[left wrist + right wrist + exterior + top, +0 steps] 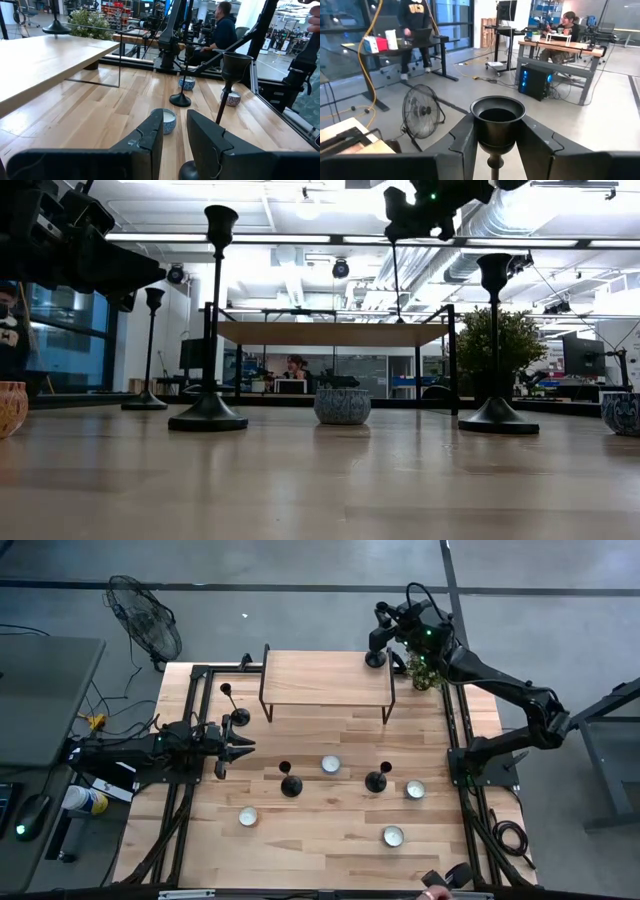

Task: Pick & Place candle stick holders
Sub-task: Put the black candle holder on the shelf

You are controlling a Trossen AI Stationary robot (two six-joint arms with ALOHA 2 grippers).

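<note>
Over the right end of the raised wooden shelf (325,678), the right gripper (497,145) is closed round a candlestick (497,122) just under its cup; stem upright, base (376,659) at the shelf top; the left gripper (174,131), fingers slightly apart and empty, waits left of the shelf; three more candlesticks stand below it.

My right gripper (381,638) reaches far across the table's back right, fingers (465,137) clamped on a candlestick (497,125). My left gripper (240,747) hovers at the left side, fingers slightly parted, holding nothing.
</note>
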